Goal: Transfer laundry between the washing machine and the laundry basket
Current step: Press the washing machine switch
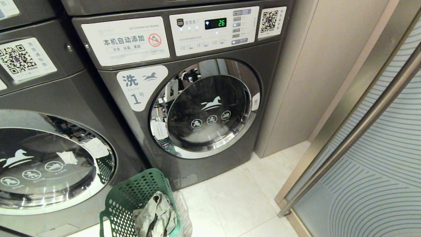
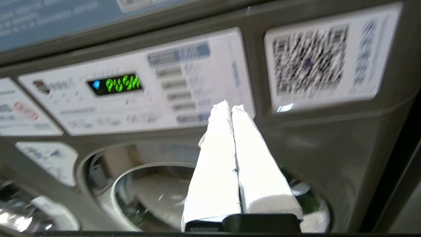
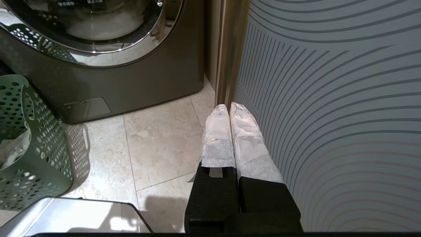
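Nearest us, at the bottom edge of the head view, stands the green laundry basket [image 1: 121, 200] on the floor, with the laundry [image 1: 154, 214], a crumpled grey-beige bundle, lying inside it. Just behind and to its left is the washing machine [image 1: 49, 98] we take to be the target; its number label is out of view and its round glass door [image 1: 49, 164] is closed. To the right stands the like machine marked "1" [image 1: 184, 98], also closed. Neither arm shows from the head. The left gripper [image 2: 230, 107] is raised in front of a machine's control panel [image 2: 131, 95], its padded fingers pressed together and holding nothing; we cannot tell which machine it faces. The right gripper [image 3: 229, 107], likewise closed and empty, hangs low over the floor tiles [image 3: 158, 141] beside the patterned glass panel [image 3: 329, 98] on the right. We judge the task barely begun: the door must be opened first, which calls for bringing the left gripper to the door's edge.
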Controlling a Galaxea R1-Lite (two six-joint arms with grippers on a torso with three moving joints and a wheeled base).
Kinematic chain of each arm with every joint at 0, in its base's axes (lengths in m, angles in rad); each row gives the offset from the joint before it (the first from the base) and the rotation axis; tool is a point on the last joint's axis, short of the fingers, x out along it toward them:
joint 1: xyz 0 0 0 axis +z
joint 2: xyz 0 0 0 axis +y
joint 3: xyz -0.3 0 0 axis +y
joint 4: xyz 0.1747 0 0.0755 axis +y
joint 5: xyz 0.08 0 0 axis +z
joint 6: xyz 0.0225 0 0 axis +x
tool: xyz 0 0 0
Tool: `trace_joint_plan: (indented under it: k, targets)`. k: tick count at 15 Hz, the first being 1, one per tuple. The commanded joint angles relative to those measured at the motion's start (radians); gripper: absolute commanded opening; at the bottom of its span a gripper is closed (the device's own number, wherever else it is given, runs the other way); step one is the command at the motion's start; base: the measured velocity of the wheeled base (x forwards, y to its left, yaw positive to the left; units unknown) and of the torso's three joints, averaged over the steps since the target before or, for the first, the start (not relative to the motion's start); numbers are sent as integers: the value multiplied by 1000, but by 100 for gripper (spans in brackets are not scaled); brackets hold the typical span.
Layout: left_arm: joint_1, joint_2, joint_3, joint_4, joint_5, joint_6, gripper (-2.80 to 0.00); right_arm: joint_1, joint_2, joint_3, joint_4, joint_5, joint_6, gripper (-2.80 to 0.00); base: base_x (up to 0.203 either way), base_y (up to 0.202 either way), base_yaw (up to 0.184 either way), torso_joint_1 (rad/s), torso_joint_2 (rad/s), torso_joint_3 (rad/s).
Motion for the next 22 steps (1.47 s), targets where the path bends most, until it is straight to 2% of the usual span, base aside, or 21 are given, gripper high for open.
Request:
trace_joint_plan:
  k: [1,2,3,5,8,9,10,13,16,22]
  targets:
    - [50,-35,61,-2,3,19,-280,0,0,0,0,1,-2,-280,0,0,0,0,0,0]
    - [70,-49,97,-3,4,24,-280,0,1,0,0,1,-1,-280,0,0,0,0,0,0]
    - [91,-56,106,-5,33,23,-280,0,0,0,0,1,-1,-280,0,0,0,0,0,0]
    - [97,-28,113,-70,68,23,-280,0,0,0,0,1,-1,-280,0,0,0,0,0,0]
    - [91,16,102,-123,210,18,-280,0,0,0,0,1,-2,-280,0,0,0,0,0,0]
    - [89,26,102,-130,217,9,-280,0,1,0,0,1,0,-280,0,0,0,0,0,0]
    - [84,48,100,-155,227,-18,-280,0,1,0,0,1,-1,-280,0,0,0,0,0,0]
    - [52,118,96,-227,316,-100,-280,0,1,0,0,1,-1,-280,0,0,0,0,0,0]
    - [41,186,26,-224,321,-168,-280,0,0,0,0,1,-1,-280,0,0,0,0,0,0]
    - [36,275,-87,-225,322,-192,-280,0,0,0,0,1,0,-280,0,0,0,0,0,0]
